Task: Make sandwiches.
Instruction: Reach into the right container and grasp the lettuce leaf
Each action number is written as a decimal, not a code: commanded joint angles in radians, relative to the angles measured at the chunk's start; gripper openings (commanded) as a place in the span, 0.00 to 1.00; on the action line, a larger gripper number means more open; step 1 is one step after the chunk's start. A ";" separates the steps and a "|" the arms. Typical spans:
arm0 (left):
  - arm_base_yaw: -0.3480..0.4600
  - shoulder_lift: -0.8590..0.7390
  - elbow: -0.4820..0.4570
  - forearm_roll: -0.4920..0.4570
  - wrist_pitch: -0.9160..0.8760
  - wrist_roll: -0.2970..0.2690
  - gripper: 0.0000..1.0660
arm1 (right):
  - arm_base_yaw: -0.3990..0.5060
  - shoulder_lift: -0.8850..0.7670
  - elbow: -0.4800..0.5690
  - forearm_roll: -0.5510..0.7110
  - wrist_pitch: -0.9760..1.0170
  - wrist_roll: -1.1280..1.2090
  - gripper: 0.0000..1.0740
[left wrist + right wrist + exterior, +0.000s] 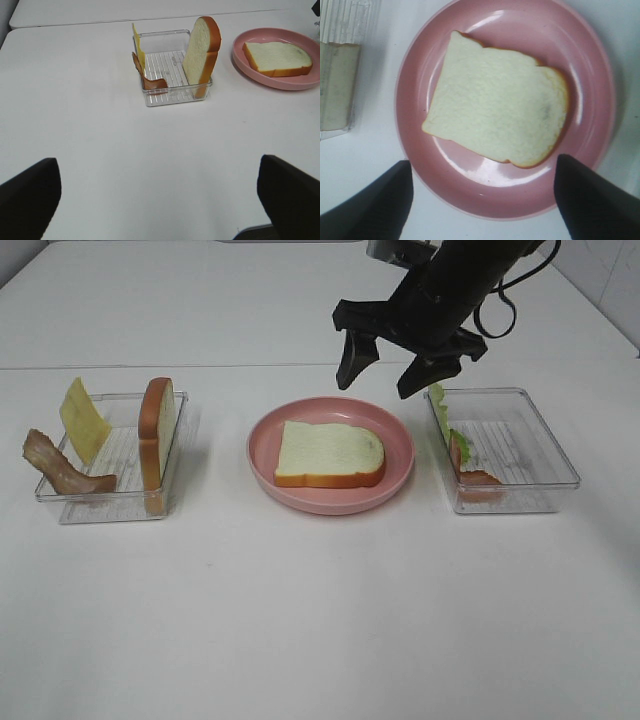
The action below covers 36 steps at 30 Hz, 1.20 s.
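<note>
My left end effector hangs open and empty over the bare worktop. At the left, a clear tray holds bacon, a cheese slice and an upright bread slice. In the middle, a flat bread slice lies on the pink plate. My right end effector hovers above the plate's far right rim, jaws apart, gripping nothing. The right tray holds lettuce.
</note>
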State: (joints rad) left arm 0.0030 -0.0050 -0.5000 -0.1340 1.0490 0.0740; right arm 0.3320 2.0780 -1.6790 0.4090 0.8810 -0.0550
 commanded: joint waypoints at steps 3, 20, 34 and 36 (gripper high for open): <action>-0.004 -0.016 0.001 0.002 -0.014 -0.002 0.94 | 0.000 -0.043 -0.014 -0.176 0.035 0.070 0.70; -0.004 -0.016 0.001 0.002 -0.014 -0.002 0.94 | -0.002 0.091 -0.251 -0.420 0.201 0.128 0.70; -0.004 -0.016 0.001 0.002 -0.014 -0.002 0.94 | -0.003 0.201 -0.281 -0.469 0.203 0.154 0.70; -0.004 -0.016 0.001 0.002 -0.014 -0.002 0.94 | -0.003 0.203 -0.281 -0.469 0.203 0.158 0.70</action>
State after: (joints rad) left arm 0.0030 -0.0050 -0.5000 -0.1340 1.0470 0.0740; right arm 0.3320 2.2790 -1.9560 -0.0480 1.0810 0.0950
